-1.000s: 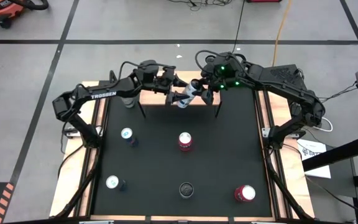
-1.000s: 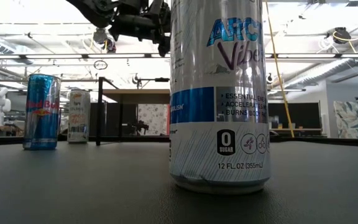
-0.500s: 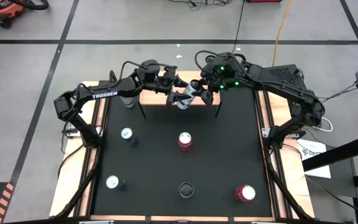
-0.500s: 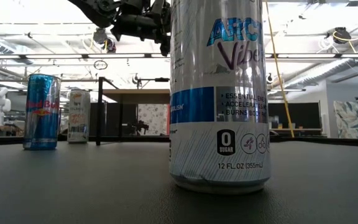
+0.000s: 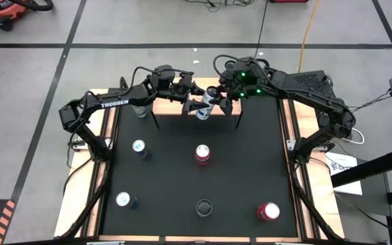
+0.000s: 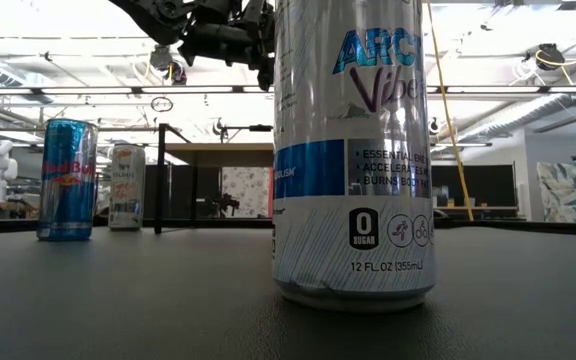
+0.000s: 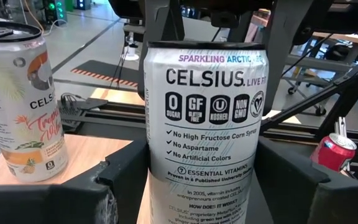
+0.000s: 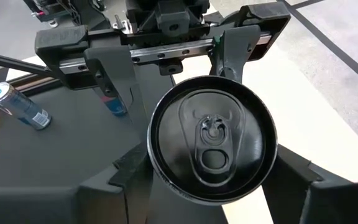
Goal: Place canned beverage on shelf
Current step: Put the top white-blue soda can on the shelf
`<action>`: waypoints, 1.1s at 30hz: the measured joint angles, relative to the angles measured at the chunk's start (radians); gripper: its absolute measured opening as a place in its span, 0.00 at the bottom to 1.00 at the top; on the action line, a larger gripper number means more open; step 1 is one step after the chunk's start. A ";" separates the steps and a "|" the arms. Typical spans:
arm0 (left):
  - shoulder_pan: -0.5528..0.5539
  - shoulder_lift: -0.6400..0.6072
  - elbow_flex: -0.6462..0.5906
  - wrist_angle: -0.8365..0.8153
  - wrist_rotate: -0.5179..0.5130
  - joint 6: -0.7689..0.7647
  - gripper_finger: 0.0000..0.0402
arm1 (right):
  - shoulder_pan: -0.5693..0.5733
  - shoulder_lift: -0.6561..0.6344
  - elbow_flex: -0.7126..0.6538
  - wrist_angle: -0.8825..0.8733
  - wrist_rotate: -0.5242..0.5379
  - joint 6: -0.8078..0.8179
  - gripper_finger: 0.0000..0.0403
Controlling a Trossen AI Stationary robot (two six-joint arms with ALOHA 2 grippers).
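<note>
A: Over the shelf [image 5: 194,103] at the far edge of the table, both arms meet on one white Celsius can [image 5: 207,104]. The right gripper [image 8: 209,168] has its fingers pressed on either side of the can just under the rim, lid facing its camera.

B: And the left gripper [image 7: 205,186]?

A: Its fingers flank the can's lower body; in the left wrist view they look to touch it, so I'd judge both are clamped on the same can. It sits tilted between them, above the board, not standing on it.

B: What worries you?

A: Two grips on one thin can. If the arms pull differently it could dent or twist out. If one lets go before the base is flat on the wood, it may tip, roll off the shelf's front edge, or knock the peach-labelled Celsius can [image 7: 18,102] already standing on the board beside it.

B: The other cans?

A: Well apart, down on the black table [image 5: 250,170].
</note>
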 joint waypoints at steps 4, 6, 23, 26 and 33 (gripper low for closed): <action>0.001 0.000 0.000 0.000 -0.017 0.020 0.64 | 0.000 0.002 0.000 0.006 0.002 -0.002 0.52; 0.001 0.000 0.000 -0.005 -0.028 0.026 0.64 | 0.000 0.012 0.000 0.014 0.003 -0.004 0.52; 0.072 0.000 0.001 -0.083 -0.130 0.121 0.64 | -0.002 0.098 0.000 0.098 0.117 -0.068 0.52; 0.081 0.004 0.000 -0.106 -0.133 0.122 0.64 | -0.004 0.125 0.002 0.105 0.120 -0.068 0.53; 0.103 0.059 0.004 -0.049 -0.144 0.140 0.64 | -0.004 0.148 0.003 0.122 0.191 -0.095 0.54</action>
